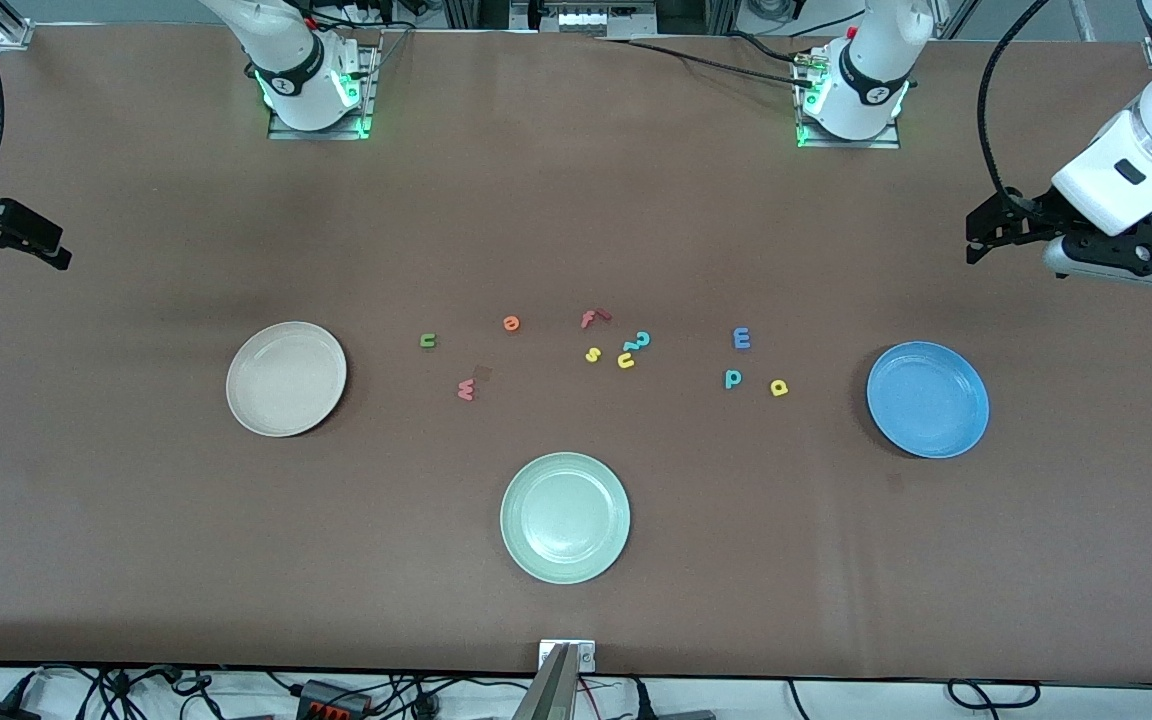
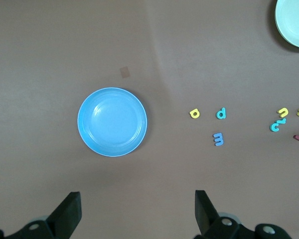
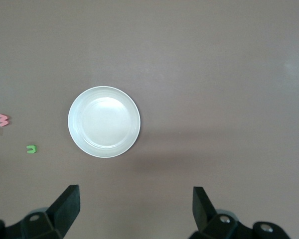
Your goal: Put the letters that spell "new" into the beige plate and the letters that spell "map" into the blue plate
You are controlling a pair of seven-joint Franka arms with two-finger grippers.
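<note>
Both arms wait, left gripper (image 2: 134,214) and right gripper (image 3: 134,211) fingers apart above the table (image 1: 136,550), beige plate (image 1: 286,379) and blue plate (image 1: 927,399) empty.

The left gripper (image 2: 135,211) hangs high, its black fingers (image 2: 70,211) spread wide; the right gripper (image 3: 134,209) likewise, holding nothing.

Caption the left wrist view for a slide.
Open left gripper above the empty blue plate, with yellow a, teal p and blue E beside it.
</note>
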